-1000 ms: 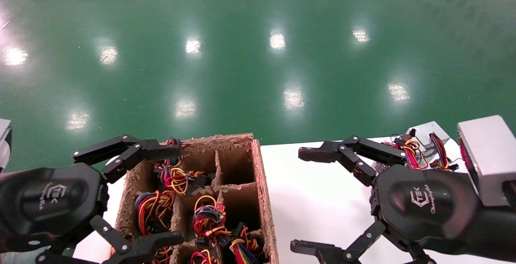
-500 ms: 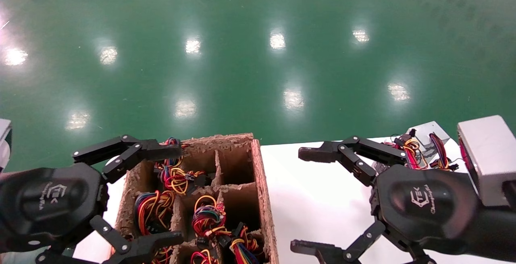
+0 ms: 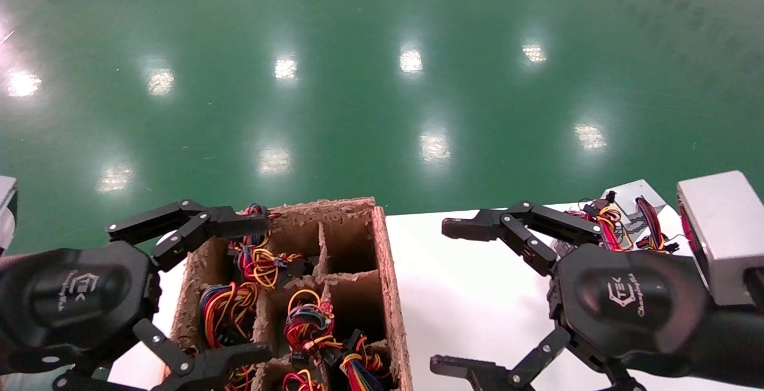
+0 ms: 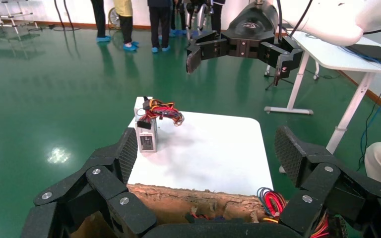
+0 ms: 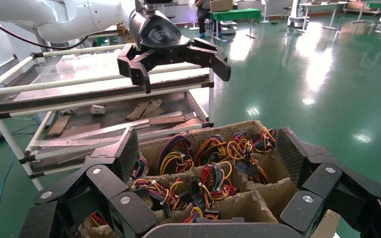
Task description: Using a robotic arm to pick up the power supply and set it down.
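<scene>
Looking down from the head, the left gripper [image 3: 239, 286] hangs spread wide over the cardboard box [image 3: 391, 295] of coloured wire bundles; the right gripper [image 3: 456, 298] gapes empty above the white table [image 3: 477, 283], with the power supply [image 3: 635, 215] at the far right corner behind it. Off the left wrist, the power supply [image 4: 146, 131] stands upright near the table's edge, wires on top. Off the right wrist, the box's compartments [image 5: 213, 171] lie below splayed fingers [image 5: 121, 158].
</scene>
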You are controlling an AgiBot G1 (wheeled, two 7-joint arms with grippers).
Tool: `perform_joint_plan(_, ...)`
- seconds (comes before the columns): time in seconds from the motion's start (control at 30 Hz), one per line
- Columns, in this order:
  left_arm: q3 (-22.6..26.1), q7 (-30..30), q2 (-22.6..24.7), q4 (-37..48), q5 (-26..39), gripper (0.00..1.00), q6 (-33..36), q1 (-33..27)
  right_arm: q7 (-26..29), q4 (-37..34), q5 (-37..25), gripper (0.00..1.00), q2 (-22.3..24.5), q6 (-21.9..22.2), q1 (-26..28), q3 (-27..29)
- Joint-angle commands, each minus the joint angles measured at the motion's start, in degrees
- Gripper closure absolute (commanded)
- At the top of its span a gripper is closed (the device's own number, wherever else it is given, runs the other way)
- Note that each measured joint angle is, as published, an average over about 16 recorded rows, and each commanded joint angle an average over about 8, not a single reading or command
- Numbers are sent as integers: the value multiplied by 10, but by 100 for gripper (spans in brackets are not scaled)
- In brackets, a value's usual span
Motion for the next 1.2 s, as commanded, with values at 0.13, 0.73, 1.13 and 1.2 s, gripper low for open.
perform_joint_plan(0.13, 0, 0, 0, 0, 0, 0, 0, 0, 0, 0, 0, 0, 0, 0, 0, 0)
perform_joint_plan(0.73, 0, 0, 0, 0, 0, 100, 0, 0, -1, -5, -2, 0, -2, 2, -2, -1)
perform_joint_plan(1.13, 0, 0, 0, 0, 0, 100, 0, 0, 19, -23, -84, 0, -35, 57, 20, -39)
perform_joint_plan(1.2, 0, 0, 0, 0, 0, 100, 0, 0, 25, -26, -105, 0, -53, 73, 27, -51)
